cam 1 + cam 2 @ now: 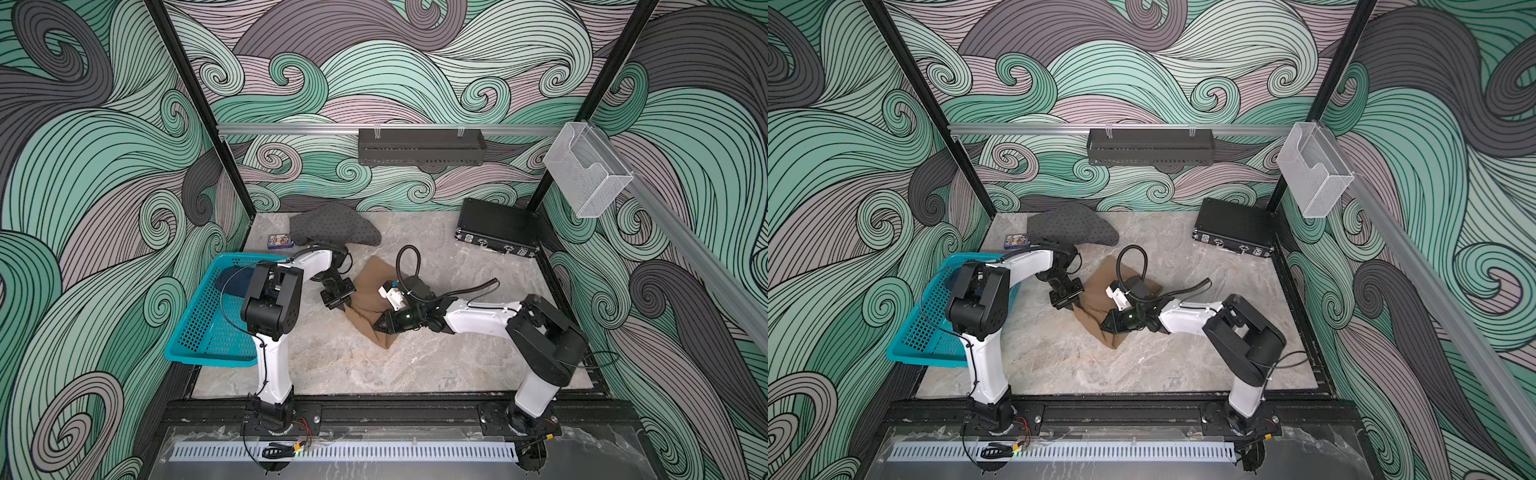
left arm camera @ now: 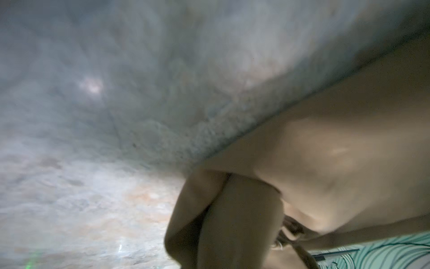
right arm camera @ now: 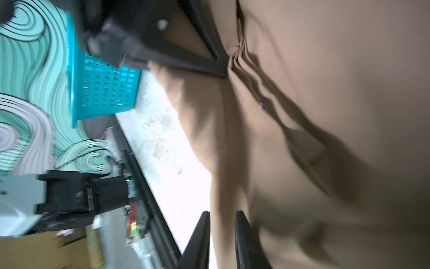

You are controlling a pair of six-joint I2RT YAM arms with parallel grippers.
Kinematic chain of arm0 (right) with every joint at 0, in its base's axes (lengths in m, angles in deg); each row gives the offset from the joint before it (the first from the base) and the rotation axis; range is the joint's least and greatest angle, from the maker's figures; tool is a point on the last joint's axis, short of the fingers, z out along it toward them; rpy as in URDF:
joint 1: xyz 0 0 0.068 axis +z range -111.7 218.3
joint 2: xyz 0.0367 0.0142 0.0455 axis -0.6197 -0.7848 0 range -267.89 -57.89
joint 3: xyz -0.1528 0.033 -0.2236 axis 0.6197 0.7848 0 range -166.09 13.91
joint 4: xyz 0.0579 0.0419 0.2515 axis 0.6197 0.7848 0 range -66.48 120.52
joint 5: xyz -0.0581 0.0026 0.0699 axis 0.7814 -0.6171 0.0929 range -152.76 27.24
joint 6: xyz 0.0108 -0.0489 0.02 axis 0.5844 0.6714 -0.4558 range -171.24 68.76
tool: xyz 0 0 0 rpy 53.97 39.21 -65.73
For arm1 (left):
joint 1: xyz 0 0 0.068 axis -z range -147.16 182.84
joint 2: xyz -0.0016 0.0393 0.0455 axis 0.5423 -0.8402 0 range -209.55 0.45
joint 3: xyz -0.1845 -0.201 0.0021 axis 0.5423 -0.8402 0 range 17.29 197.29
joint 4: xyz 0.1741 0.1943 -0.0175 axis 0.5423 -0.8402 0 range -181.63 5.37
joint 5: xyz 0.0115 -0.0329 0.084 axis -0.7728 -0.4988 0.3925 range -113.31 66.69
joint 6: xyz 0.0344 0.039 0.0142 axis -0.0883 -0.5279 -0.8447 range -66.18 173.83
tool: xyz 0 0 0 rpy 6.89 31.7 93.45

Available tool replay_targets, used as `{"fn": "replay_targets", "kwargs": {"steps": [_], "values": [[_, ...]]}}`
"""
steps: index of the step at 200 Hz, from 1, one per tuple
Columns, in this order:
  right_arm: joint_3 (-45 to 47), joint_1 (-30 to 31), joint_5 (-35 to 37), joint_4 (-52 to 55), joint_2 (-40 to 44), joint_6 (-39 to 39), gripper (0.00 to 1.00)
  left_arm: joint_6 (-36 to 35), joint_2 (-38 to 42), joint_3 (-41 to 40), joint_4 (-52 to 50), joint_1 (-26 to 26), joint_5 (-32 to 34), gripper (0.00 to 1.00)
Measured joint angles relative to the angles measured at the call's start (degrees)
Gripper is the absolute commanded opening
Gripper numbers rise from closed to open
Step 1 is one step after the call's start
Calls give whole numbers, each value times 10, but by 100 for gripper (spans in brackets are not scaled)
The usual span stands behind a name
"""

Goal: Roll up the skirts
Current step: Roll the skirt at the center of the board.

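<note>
The tan skirt (image 1: 371, 297) lies crumpled at the middle of the table (image 1: 353, 365), left gripper (image 3: 222, 72) clenched on a bunched edge, right gripper (image 3: 222, 213) with jaws slightly apart at its fold, which looks like the straightening step, and next it wants pulling flat before rolling.

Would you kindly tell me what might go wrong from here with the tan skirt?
The left claw pinches only a small bunch of the tan skirt at its edge, so the cloth may slip free when pulled. The right claw has its jaws slightly apart at a fold, so that side could drop and the crumpled skirt might roll crooked.
</note>
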Motion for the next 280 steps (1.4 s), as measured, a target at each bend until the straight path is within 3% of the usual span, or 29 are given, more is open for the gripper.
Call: {"fn": "replay_targets", "kwargs": {"steps": [22, 39, 88, 97, 105, 147, 163, 184, 195, 210, 217, 229, 242, 255, 280], "values": [[49, 39, 135, -14, 78, 44, 52, -24, -23, 38, -49, 1, 25, 0], [86, 81, 226, -55, 116, 82, 81, -31, -32, 52, -74, 1, 43, 0], [104, 205, 416, -154, 79, 210, 88, -31, -45, 73, -123, 0, 56, 0], [95, 222, 431, -170, 54, 232, 91, -32, -51, 82, -131, 0, 56, 0], [85, 233, 442, -176, 34, 248, 99, -32, -57, 92, -140, 0, 55, 0], [24, 245, 467, -177, -46, 302, 99, -40, -81, 122, -173, 0, 43, 0], [-10, 246, 478, -141, -75, 301, 89, -43, -83, 128, -180, -1, 35, 0], [-64, 242, 485, -96, -118, 282, 48, -49, -89, 136, -189, -1, 25, 0], [-72, 236, 473, -79, -126, 260, 31, -51, -91, 136, -191, -1, 18, 0], [-71, 216, 442, -57, -128, 225, 0, -52, -93, 136, -191, -1, 11, 0], [-70, 203, 424, -52, -128, 205, 0, -52, -94, 136, -191, -1, 9, 6], [-61, 178, 384, -57, -124, 167, 0, -51, -94, 137, -189, -5, 5, 36], [-42, 150, 335, -71, -115, 126, 0, -43, -93, 137, -186, -10, -2, 48], [-23, 118, 273, -95, -106, 75, 0, -31, -90, 137, -179, -19, -8, 68], [20, 49, 135, -184, -110, -52, 0, -9, -46, 137, -145, -36, -7, 79]]}}
